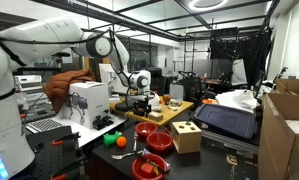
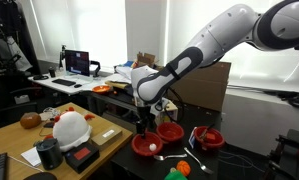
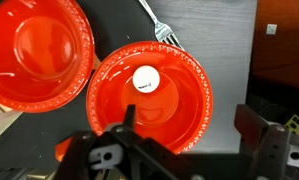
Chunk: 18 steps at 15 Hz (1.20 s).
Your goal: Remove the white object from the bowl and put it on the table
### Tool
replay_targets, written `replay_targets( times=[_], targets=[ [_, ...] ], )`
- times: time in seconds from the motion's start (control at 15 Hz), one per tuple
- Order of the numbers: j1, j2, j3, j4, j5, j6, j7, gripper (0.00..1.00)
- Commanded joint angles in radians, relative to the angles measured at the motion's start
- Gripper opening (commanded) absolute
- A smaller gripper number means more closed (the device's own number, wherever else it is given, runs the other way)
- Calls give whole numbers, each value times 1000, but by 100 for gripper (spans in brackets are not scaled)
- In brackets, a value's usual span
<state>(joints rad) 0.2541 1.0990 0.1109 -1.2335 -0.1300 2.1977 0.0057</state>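
In the wrist view the white object [image 3: 146,79], a small round lump, lies in the middle of a red bowl [image 3: 184,105] on the dark table [image 3: 224,50]. My gripper [image 3: 189,125] is open and empty, and hangs above the near right part of that bowl without touching it. In an exterior view the gripper [image 2: 144,120] hangs just above the bowl [image 2: 149,143] that holds the white object [image 2: 152,147]. In an exterior view the gripper [image 1: 141,102] is over the red bowls, and the white object can be seen in one of them.
A second red bowl [image 3: 39,50] touches the first at upper left. A fork [image 3: 157,28] lies behind it. A third red bowl [image 2: 209,138] and a pale wooden slab [image 2: 9,135] are nearby. A wooden block [image 1: 186,136] and an orange ball [image 1: 119,141] also stand on the table, and a white boxy machine [image 1: 89,100] on a separate desk.
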Motion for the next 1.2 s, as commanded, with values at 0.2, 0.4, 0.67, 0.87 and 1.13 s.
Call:
replay_targets(
  times=[0.2, 0.4, 0.67, 0.87, 1.13],
  targets=[
    [0, 97, 5, 105, 38, -38, -12, 100],
    [1, 119, 1, 117, 44, -43, -1, 100],
    [2, 149, 1, 127, 55, -56, 3, 100],
    [10, 168, -8, 137, 50, -68, 14, 100],
    [13, 183, -13, 135, 46, -57, 20, 100]
  ],
)
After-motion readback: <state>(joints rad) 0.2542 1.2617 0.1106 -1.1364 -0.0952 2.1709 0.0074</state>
